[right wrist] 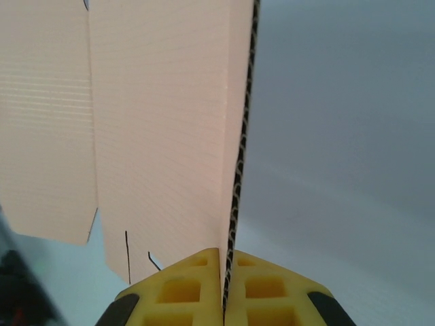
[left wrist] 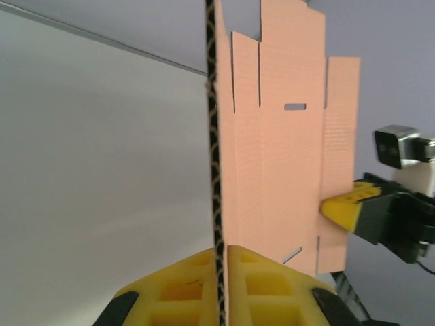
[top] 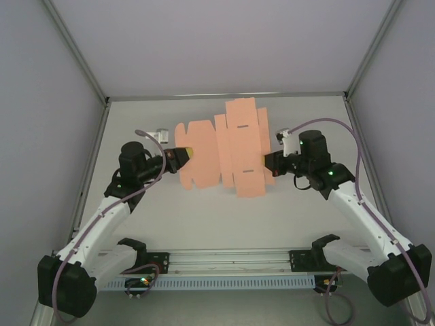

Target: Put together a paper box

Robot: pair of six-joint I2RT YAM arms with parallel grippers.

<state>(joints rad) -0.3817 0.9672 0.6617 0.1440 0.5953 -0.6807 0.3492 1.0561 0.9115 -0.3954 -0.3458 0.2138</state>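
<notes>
The paper box is a flat salmon-pink die-cut sheet with tabs, slots and creases, held up between the two arms over the middle of the table. My left gripper is shut on the sheet's left edge; its yellow fingers pinch the corrugated edge of the paper box. My right gripper is shut on the sheet's right edge, and in the right wrist view its fingers clamp the paper box edge-on. The right gripper also shows in the left wrist view at the sheet's far side.
The white table is walled by grey panels at the back and sides. A rail with the arm bases runs along the near edge. Open table surface lies under and in front of the sheet.
</notes>
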